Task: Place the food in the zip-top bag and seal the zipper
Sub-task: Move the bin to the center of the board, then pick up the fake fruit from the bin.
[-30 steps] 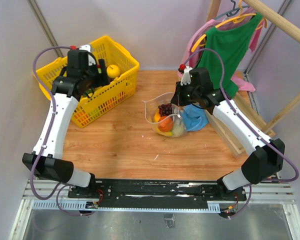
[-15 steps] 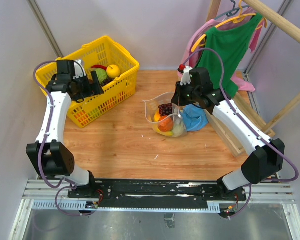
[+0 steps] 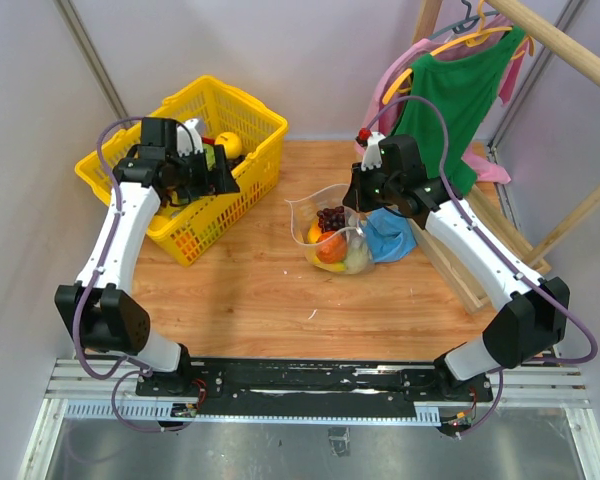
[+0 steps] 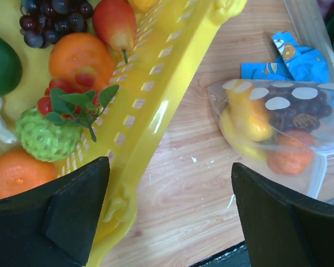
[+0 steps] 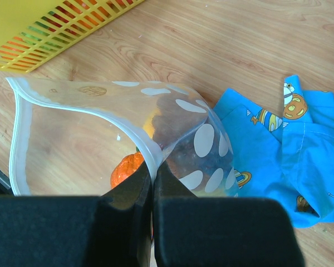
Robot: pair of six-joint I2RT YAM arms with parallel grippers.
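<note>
Right pincer: jaws pressed together, pinching the mouth edge of the see-through soft plastic zip-top bag at the thin pale zipper strip. Bag standing on the wooden tabletop, mouth upward and gaping open. Inside the bag: toy orange, dark purple toy grapes, yellow toy fruit low down. Just beside the bag, on its right: crumpled blue printed cloth.

Left pincer: spread wide, nothing between the fingers. Hovers over the rim of the yellow plastic mesh basket, on the side facing the bag, well apart from the bag itself. In the basket below: smooth orange toy fruit, red pear-shaped toy fruit, bumpy green toy fruit, red berries with green leaves, second bunch of dark grapes.

Behind the right arm: green garment on a hanger.
</note>
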